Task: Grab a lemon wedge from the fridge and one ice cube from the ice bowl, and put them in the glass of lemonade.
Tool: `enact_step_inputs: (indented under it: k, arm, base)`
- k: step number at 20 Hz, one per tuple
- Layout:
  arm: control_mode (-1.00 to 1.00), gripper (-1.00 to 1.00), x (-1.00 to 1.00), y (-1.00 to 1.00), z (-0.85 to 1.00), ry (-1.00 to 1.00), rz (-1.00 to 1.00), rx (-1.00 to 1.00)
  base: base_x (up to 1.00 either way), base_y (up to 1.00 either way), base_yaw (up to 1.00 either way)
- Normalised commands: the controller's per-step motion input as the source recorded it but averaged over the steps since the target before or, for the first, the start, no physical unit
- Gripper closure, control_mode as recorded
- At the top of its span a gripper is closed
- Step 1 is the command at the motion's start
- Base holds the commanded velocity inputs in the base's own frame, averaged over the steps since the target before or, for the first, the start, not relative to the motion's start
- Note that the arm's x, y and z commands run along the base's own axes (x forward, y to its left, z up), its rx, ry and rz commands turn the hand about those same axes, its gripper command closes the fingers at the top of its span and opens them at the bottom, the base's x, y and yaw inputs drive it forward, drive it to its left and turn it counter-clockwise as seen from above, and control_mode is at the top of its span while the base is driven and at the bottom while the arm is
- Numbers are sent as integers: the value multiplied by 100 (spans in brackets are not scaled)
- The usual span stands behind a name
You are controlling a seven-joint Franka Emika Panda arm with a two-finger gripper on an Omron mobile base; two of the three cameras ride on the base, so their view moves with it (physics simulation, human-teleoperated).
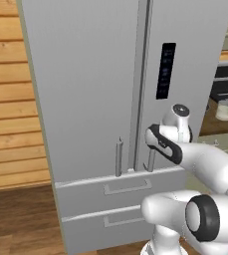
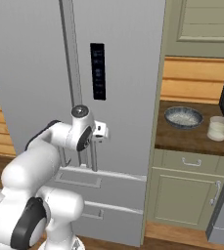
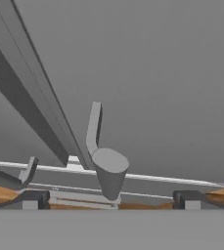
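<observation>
Basically nothing was done yet: the gripper [image 3: 108, 199] sat with its jaws wide apart and empty right at the top of the right door handle [image 3: 106, 166], and the fridge [image 1: 85, 89] was shut, so the wedge was presumably inside, unseen. That handle ran straight up and down, while further off on the counter [image 2: 182, 139] the ice bowl [image 2: 183, 117] and the glass [image 2: 218, 128] were just waiting, side by side.

Fridge [image 1: 85, 89] grey; ice bowl [image 2: 183, 117] dark grey-blue, whitish speckled; lemonade [image 2: 218, 128] pale.
</observation>
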Motion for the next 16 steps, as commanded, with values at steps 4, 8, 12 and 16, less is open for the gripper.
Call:
enact_step_inputs:
  k: [4,8,12,16]
  arm:
    - [-100,-100,-3,0,-39,0,-2,0]
    - [-100,-100,6,0,-32,0,0,0]
    - [-100,-100,35,0,-21,0,0,0]
    - [-100,-100,33,0,-7,0,0,0]
  base:
    - [0,0,0]
    - [0,0,0]
    - [0,0,0]
    - [0,0,0]
